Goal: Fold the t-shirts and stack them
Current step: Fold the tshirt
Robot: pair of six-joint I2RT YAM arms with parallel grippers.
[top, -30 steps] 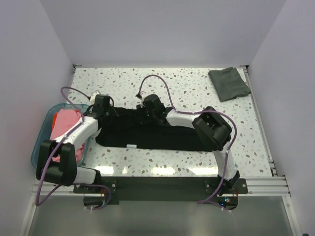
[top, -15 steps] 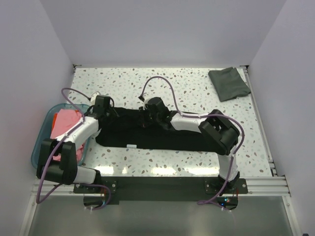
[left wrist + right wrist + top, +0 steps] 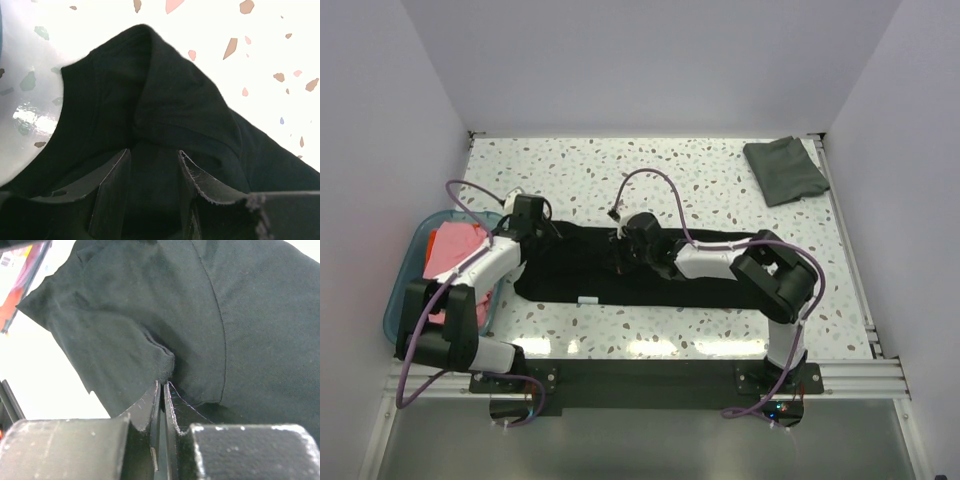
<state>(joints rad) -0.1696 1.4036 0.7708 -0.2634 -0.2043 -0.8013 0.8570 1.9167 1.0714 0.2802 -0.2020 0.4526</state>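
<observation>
The large black t-shirt lies in a long band across the middle of the table, its small white neck label at the near edge. My left gripper is at the shirt's back left corner. In the left wrist view its jaws stand a little apart with bunched black cloth filling the gap. My right gripper is over the shirt's middle. In the right wrist view it is shut on a fold of the black cloth. A folded grey-green shirt lies at the back right.
A translucent teal tub stands at the left table edge, holding a pink shirt and an orange-red one. Purple cables loop above both arms. White walls close in the left, back and right sides.
My right gripper has moved right and toward the near edge, dragging the shirt's back edge with it, so the band is narrower there. My left gripper has stayed put.
</observation>
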